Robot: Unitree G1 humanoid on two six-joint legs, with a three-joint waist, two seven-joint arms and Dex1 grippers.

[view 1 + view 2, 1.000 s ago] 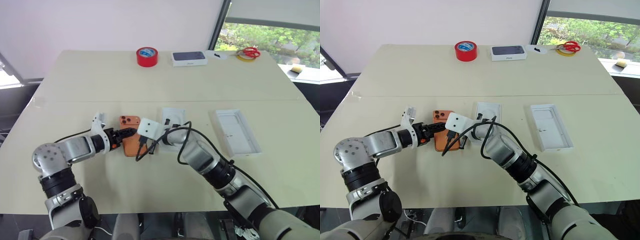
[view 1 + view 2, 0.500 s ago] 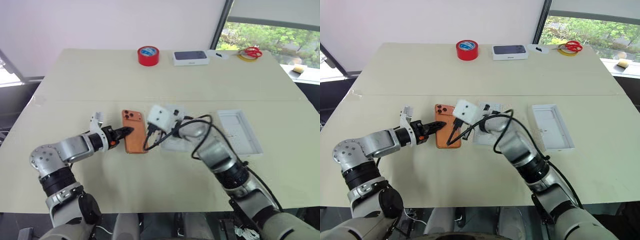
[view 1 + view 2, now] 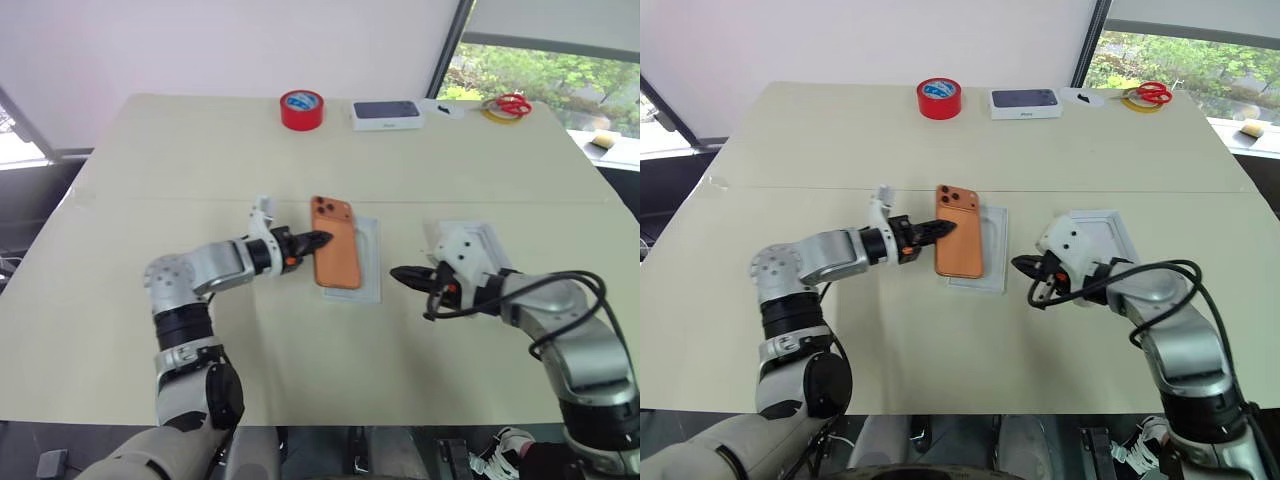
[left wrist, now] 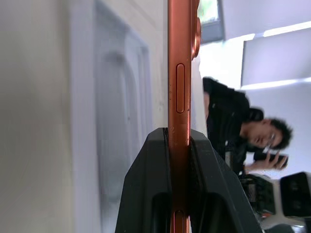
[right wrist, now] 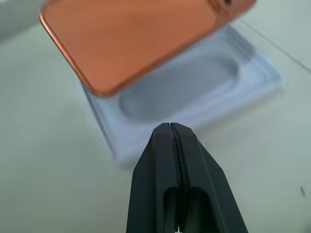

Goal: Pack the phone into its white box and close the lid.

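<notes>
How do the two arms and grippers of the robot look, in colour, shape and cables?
Both arms are silver-grey metal with black joint rings. Each wrist carries a white block. The left gripper has tapered black fingers with an orange mark behind them. The right gripper is alike, and a loose black cable loops around its forearm.

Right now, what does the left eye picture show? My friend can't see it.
The left gripper holds an orange phone by its edge over a white tray on a table. The right gripper is shut beside it.
</notes>
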